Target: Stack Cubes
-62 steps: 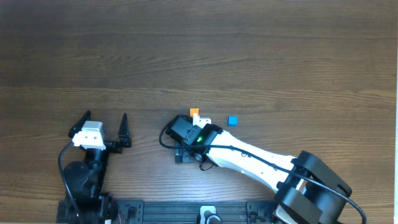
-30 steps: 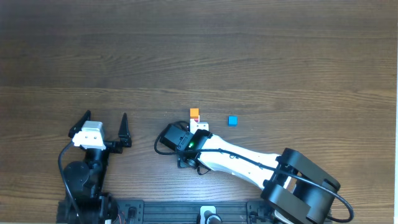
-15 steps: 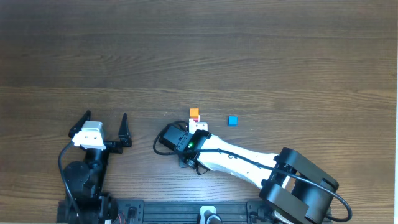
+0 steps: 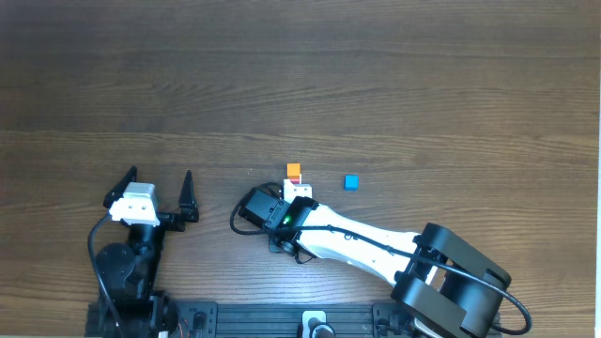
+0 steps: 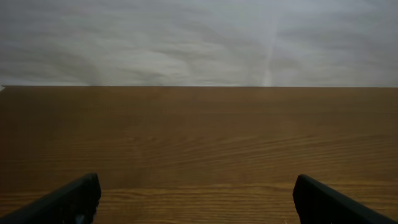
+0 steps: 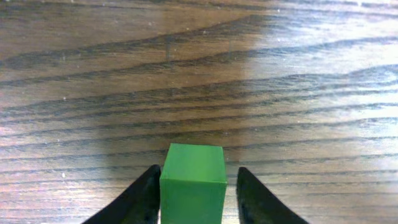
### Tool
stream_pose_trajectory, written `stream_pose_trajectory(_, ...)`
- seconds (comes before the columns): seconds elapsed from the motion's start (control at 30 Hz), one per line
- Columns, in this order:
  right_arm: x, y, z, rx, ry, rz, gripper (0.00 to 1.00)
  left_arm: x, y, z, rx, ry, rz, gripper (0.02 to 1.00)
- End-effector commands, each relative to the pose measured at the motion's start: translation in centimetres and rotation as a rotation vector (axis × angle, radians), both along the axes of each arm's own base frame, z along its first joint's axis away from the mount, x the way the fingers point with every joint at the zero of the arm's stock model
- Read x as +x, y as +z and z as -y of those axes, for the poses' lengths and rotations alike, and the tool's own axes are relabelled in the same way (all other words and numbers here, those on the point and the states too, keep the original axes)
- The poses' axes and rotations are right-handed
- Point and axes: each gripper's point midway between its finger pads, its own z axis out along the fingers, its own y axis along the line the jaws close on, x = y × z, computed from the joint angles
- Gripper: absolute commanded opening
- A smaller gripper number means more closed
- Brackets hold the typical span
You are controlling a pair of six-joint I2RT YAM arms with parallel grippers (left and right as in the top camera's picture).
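The right gripper [image 6: 194, 190] is closing on a green cube [image 6: 193, 177] between its jaws, low over the wooden table [image 4: 376, 75], just short of the orange cube [image 4: 294, 170]. The blue cube [image 4: 351, 182] lies on the table near the orange one, apart from it. The left gripper [image 4: 158, 178] rests by its base with its jaws spread wide, holding nothing.
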Motion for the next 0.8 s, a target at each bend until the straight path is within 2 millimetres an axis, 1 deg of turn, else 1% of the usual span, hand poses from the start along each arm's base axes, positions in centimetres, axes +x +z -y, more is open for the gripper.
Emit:
stream_pose_trajectory(0.03,0.1,0.1,-0.6,0.005,0.0,0.011,0.336,0.0,-0.2,0.3,-0.012,-0.017,-0.005,1.0)
stream_pose_trajectory(0.27,0.1,0.1,-0.6,0.005,0.0,0.012,0.261,0.0,-0.2,0.3,-0.012,-0.017,-0.005,1.0)
stream_pose_trajectory(0.47,0.3,0.2,-0.7,0.01,-0.001,0.021,0.222,0.0,-0.3,0.3,-0.012,-0.017,-0.005,1.0)
stream_pose_trajectory(0.53,0.4,0.3,-0.8,0.014,-0.001,0.026,0.187,0.0,-0.3,0.3,-0.012,-0.017,-0.005,0.998)
stream_pose_trajectory(0.6,0.8,1.4,-0.8,0.026,0.002,0.045,0.143,0.0,-0.2,0.3,-0.012,-0.017,-0.004,1.0)
stream_pose_trajectory(0.67,1.3,2.7,-0.9,0.038,0.014,0.067,0.132,0.0,-0.2,0.3,-0.012,-0.017,-0.004,1.0)
stream_pose_trajectory(0.8,2.8,5.9,-0.3,0.031,0.021,0.108,0.106,0.0,-0.2,0.3,-0.012,-0.016,-0.005,1.0)
